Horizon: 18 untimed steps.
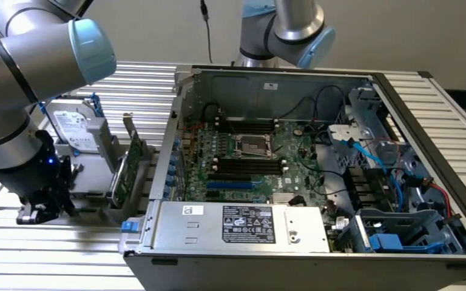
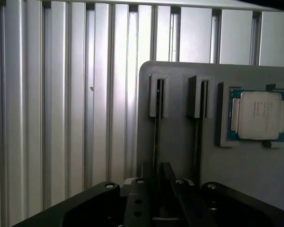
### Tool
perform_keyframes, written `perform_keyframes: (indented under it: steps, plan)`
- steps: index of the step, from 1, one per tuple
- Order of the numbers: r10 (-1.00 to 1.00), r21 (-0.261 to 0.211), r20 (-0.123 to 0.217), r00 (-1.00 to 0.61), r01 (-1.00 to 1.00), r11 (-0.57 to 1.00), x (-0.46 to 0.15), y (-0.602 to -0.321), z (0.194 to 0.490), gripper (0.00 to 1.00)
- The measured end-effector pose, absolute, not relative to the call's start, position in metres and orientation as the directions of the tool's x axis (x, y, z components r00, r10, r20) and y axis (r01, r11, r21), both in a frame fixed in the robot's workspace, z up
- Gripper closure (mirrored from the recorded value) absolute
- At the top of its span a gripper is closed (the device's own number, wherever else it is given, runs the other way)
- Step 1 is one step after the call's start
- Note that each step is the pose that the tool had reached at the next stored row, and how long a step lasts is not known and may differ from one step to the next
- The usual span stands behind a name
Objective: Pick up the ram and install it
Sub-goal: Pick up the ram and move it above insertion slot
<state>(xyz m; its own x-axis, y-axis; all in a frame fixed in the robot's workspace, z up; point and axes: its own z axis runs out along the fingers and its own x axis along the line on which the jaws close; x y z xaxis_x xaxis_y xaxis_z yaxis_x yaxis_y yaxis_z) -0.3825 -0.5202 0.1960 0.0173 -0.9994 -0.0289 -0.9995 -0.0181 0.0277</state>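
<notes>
Low over the grey tray point(image 2: 180, 142), the gripper point(image 2: 157, 187) sits astride one of the tray's two narrow slots; its jaws are partly open, though whether they are closing I cannot tell. Running along that slot away from the gripper is a thin dark edge, apparently the ram point(image 2: 156, 137), standing on edge in the tray. Beside the tray's second slot, a silver-capped processor point(image 2: 257, 116) lies flat in a square recess. Farther along the tray a hard drive point(image 1: 75, 127) stands upright, and past it a green expansion card point(image 1: 128, 173) stands on edge. Beyond the tray, toward the exterior view's right, the open computer case point(image 1: 241, 85) lies on the slatted aluminium table point(image 1: 55, 254), its motherboard point(image 1: 249, 157) facing up.
</notes>
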Motion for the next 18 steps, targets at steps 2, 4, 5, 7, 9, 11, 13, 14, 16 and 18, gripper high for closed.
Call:
perform_keyframes:
  steps: [2, 4, 5, 7, 9, 11, 13, 14, 16, 18]
  plan:
    - [-0.999, 0.028, -0.029, 0.017, -0.999, -0.018, -0.3824, -0.5202, 0.1957, 0.79]
    - [-0.999, 0.028, -0.029, 0.017, -0.999, -0.018, -0.3824, -0.5202, 0.1957, 0.81]
    - [-0.999, 0.028, -0.029, 0.017, -0.999, -0.018, -0.3824, -0.5202, 0.1956, 0.81]
    - [-0.999, 0.028, -0.029, 0.017, -0.999, -0.018, -0.3824, -0.5202, 0.1956, 0.86]
    - [-0.999, 0.028, -0.029, 0.017, -0.999, -0.018, -0.3823, -0.5202, 0.1956, 0.86]
    - [-0.999, 0.028, -0.029, 0.017, -0.999, -0.018, -0.3823, -0.5202, 0.1956, 0.86]
    - [-0.999, 0.028, -0.029, 0.017, -0.999, -0.018, -0.3824, -0.5202, 0.1956, 0.86]
    - [-0.999, 0.028, -0.029, 0.018, -0.999, -0.018, -0.3823, -0.5202, 0.1956, 0.86]
    - [-0.999, 0.028, -0.029, 0.019, -0.999, -0.019, -0.3823, -0.5202, 0.1956, 0.86]
    - [-0.999, 0.028, -0.029, 0.020, -0.999, -0.021, -0.3823, -0.5202, 0.1957, 0.86]
